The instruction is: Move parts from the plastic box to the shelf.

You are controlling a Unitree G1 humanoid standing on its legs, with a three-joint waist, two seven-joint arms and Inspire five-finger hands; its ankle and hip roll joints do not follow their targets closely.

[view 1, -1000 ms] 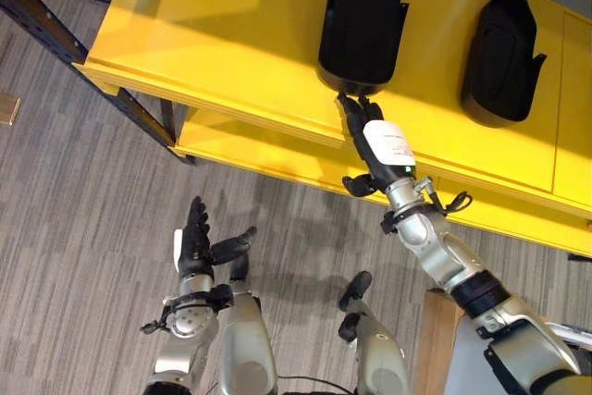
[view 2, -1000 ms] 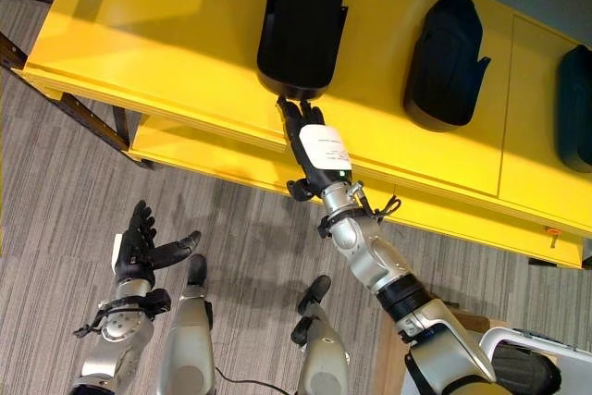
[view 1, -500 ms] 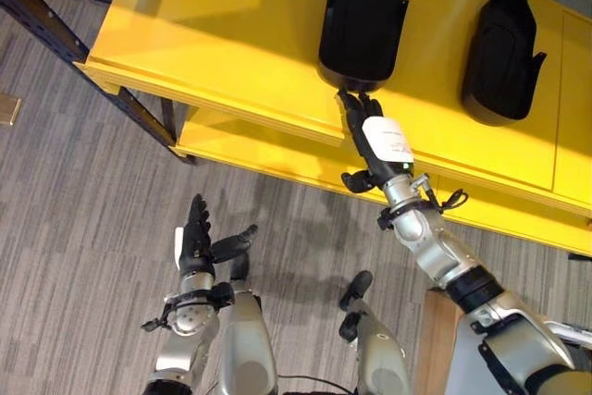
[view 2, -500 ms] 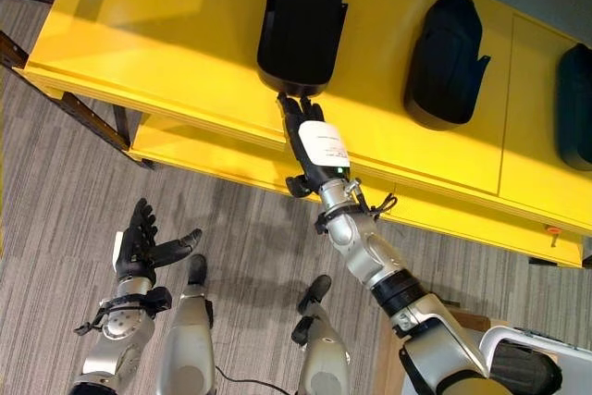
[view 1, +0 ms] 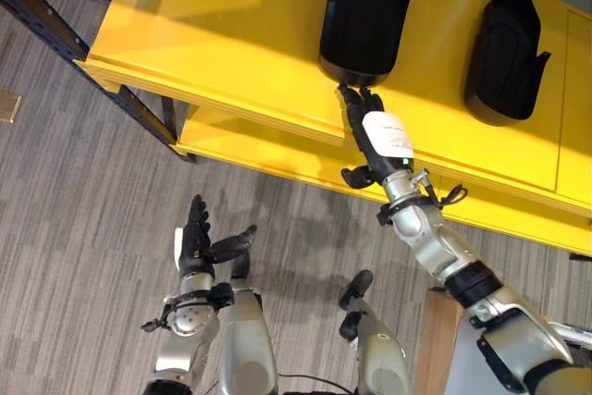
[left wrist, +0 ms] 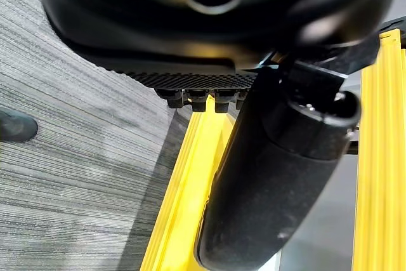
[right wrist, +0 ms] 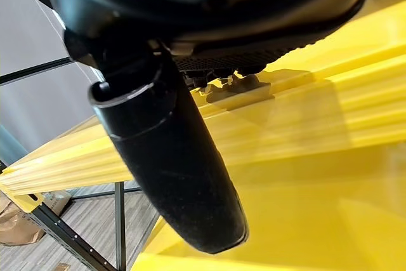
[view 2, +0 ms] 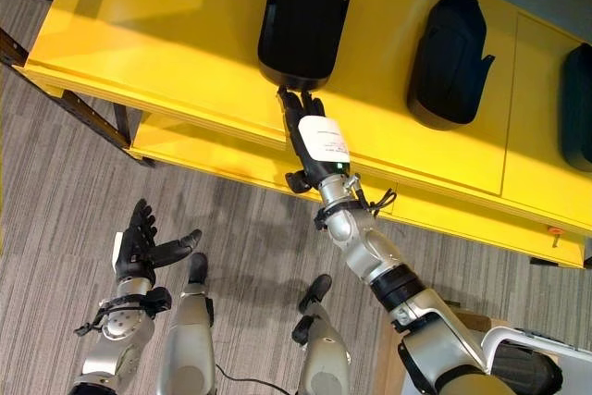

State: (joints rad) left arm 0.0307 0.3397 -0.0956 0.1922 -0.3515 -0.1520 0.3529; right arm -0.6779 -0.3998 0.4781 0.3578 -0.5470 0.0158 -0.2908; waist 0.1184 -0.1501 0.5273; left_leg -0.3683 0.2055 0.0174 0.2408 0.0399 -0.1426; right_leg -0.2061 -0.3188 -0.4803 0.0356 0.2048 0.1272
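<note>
Yellow shelf [view 1: 231,34] over grey carpet: my right hand [view 1: 375,136] has crept slightly forward, straight fingers touching the near end of the black part [view 1: 363,16] just ahead, holding nothing. Looks placed. My left hand [view 1: 196,245] idles low, open and empty.

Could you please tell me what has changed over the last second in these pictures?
The right hand has crept slightly further along the yellow shelf toward the nearest black part, fingers straight at its lower edge. The left hand stayed open over the floor; the other black part has not moved.
</note>
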